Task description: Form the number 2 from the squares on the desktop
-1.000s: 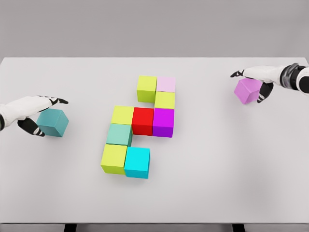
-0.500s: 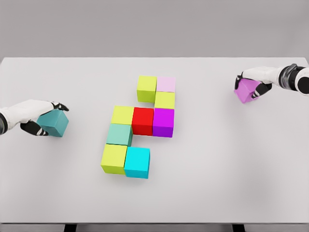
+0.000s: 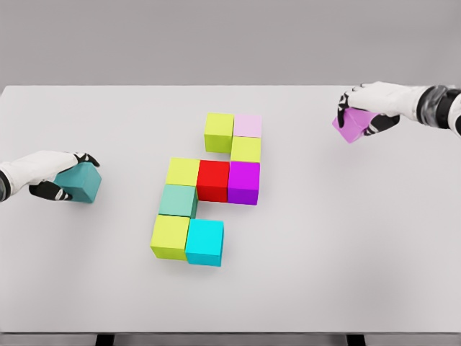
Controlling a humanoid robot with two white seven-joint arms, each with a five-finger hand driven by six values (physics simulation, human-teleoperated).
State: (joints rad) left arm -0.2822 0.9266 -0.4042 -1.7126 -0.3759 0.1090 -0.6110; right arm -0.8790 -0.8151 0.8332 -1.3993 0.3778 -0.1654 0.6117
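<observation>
Violet cube point(image 3: 351, 125) is now riding tilted in the right hand point(image 3: 369, 108), fingers curled around it, and it is sitting higher and further left than half a second ago, nearer the table's point(image 3: 324, 252) far edge. The left hand point(image 3: 52, 173) is still clasping the teal cube point(image 3: 78, 183) at the left side, barely shifted. The nine-cube cluster point(image 3: 209, 194) is staying unchanged mid-table, well apart from both held cubes.

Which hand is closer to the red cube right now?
Left. The left hand, gripping a teal cube, sits level with the red cube; the right hand holds a violet cube farther off, up right.
</observation>
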